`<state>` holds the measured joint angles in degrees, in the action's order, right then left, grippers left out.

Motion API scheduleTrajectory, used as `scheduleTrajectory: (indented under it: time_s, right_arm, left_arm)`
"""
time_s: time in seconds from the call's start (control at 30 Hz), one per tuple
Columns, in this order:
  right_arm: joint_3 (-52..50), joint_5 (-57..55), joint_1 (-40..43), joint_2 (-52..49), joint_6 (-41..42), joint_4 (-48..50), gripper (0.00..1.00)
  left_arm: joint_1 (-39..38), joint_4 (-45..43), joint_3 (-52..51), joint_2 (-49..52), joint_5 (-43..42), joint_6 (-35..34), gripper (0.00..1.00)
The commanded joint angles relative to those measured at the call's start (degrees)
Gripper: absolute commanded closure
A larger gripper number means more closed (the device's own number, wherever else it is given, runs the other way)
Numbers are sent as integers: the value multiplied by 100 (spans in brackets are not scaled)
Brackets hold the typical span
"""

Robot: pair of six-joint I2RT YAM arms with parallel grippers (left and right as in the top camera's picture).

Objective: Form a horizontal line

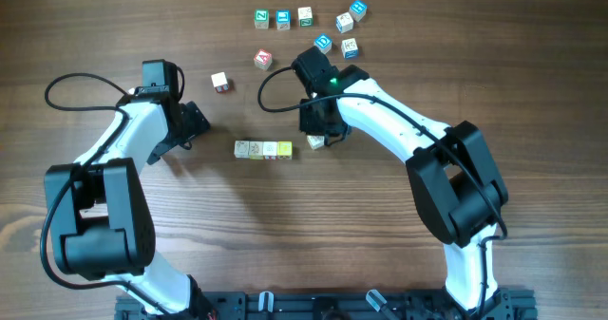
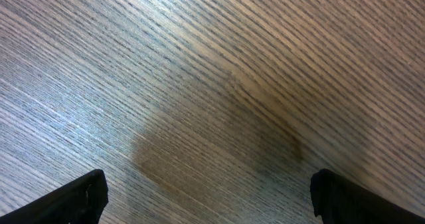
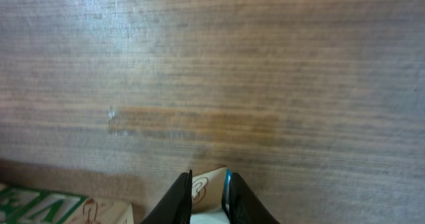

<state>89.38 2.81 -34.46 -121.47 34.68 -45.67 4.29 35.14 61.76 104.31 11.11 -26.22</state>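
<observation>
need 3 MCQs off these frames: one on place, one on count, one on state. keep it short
1. In the overhead view, where does the yellow cube sit in the row?
A) left end
B) middle
C) right end

2. How many cubes sit side by side in that row?
A) two
B) four
C) seven

3. The left hand is:
A) open and empty
B) shut on a cube
C) shut on nothing

Answers:
1 C, it closes the row's right end in the picture.
2 B, four cubes sit edge to edge.
3 A, its fingers stand far apart over bare table.
</observation>
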Motion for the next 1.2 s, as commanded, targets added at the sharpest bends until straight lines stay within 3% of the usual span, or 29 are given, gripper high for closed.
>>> scheduleTrajectory:
  time_s: [0.0, 0.13, 0.27, 0.33, 0.73, 0.97, 1.07, 1.17]
  right_arm:
    - [-15, 111, 2, 166, -20, -24, 77]
    - [-15, -848, 4, 166, -17, 153, 79]
    - [-15, -990, 76, 166, -20, 286, 85]
    - [-15, -955, 94, 166, -363, 417, 96]
    - [-177, 372, 92, 166, -258, -39, 95]
    - [-177, 326, 94, 166, -256, -136, 94]
    - [-177, -461, 107, 166, -254, -11, 91]
    - [-177, -494, 177, 166, -254, -31, 88]
  left_arm:
    - [11, -2, -37, 37, 31, 4, 0]
    - [11, -2, -37, 37, 31, 4, 0]
    - [11, -2, -37, 37, 31, 4, 0]
    - [11, -2, -37, 37, 31, 4, 0]
    - [11, -2, -37, 37, 31, 4, 0]
    - [11, -2, -37, 37, 31, 4, 0]
    - [11, -2, -37, 37, 31, 4, 0]
    - [11, -2, -37, 37, 31, 4, 0]
